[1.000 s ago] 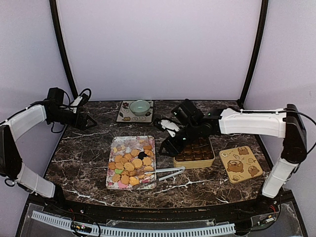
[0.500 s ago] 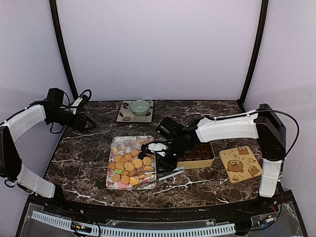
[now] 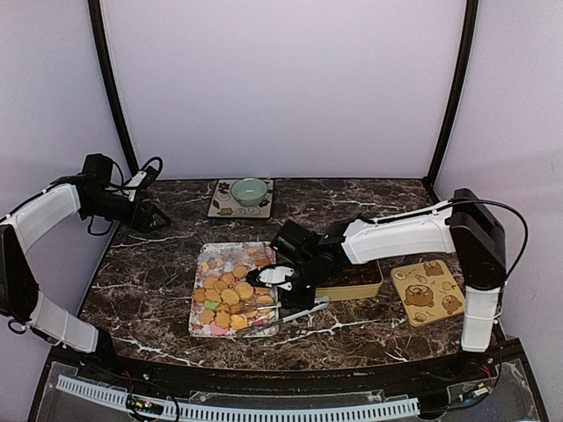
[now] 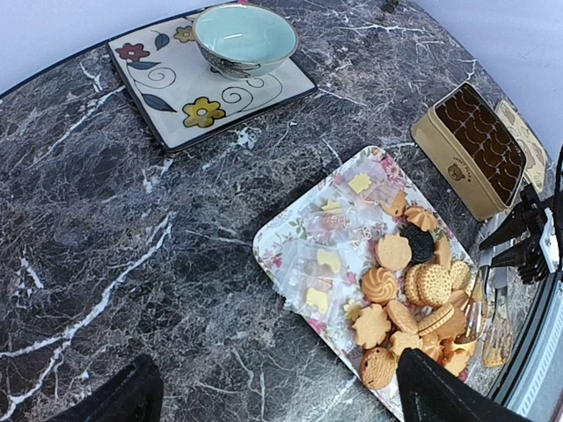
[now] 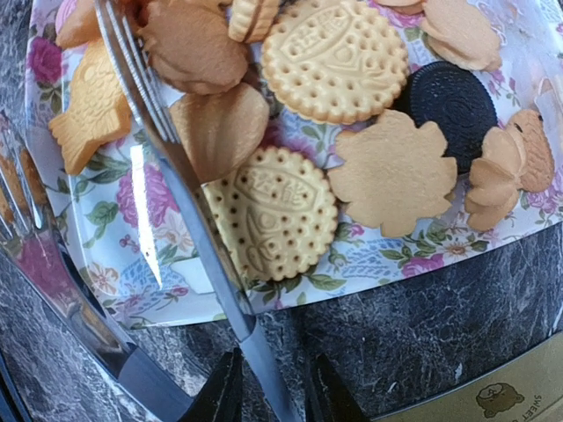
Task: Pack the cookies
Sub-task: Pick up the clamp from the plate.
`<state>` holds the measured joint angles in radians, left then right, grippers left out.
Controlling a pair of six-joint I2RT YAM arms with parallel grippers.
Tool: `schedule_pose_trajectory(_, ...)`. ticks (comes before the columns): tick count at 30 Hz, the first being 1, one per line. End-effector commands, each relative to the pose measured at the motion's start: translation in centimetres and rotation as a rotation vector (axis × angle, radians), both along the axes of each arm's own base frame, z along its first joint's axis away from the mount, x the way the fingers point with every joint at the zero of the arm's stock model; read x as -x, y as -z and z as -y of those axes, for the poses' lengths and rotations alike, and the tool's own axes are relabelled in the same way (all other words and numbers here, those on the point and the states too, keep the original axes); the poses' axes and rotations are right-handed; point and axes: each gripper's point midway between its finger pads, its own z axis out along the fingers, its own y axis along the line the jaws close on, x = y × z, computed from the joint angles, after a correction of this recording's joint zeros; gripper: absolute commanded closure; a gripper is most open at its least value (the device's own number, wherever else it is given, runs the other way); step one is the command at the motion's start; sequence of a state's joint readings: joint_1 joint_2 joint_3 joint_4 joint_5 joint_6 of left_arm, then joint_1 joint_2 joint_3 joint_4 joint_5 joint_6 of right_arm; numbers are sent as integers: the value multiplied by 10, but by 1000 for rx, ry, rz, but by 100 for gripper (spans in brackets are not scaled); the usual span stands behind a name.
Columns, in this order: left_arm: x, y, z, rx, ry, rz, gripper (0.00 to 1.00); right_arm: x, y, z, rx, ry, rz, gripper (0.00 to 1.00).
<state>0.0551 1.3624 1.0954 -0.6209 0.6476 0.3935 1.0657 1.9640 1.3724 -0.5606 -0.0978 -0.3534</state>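
The right gripper (image 5: 273, 396) straddles one arm of the metal tongs (image 5: 167, 149) at the floral tray's (image 5: 106, 264) edge; whether it pinches, I cannot tell. The cookies (image 5: 334, 57) lie heaped on that tray. Beside it on the desk (image 4: 132, 220), a gold tin (image 4: 449, 163) holds dark brown rows. The left gripper (image 4: 281, 400) hangs spread wide.

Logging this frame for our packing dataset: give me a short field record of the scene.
cookies: on the floral tray
tongs: at the tray's near right corner
right gripper: fingers straddle one tong arm; grip unclear
left gripper: open, far left, holding nothing
tin: open, right of tray
lid: flat, right of tin
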Motion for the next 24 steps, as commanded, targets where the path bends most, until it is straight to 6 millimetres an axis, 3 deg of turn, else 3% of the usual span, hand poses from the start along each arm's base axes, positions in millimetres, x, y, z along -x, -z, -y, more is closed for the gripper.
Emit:
schedule_pose_trajectory(1,1,-16,2,8,21,34,5,7,9,3,39,-34,57,79)
schedule_pose_trajectory(12,5,-19,7,42,45,26,5,11,-16,5,0,-37,142,100)
schedule_pose_trajectory(15,10,-24,10,48,73,41,5,14,-24,6,-8,-38,147,100)
schedule_pose_trajectory(20,29,-39,24,94,183,74,5,18,-44,8,-40,-24,146,100)
schedule_pose_trajectory(24,56,-55,39,125,328,129,7,23,-68,3,-110,-6,121,100)
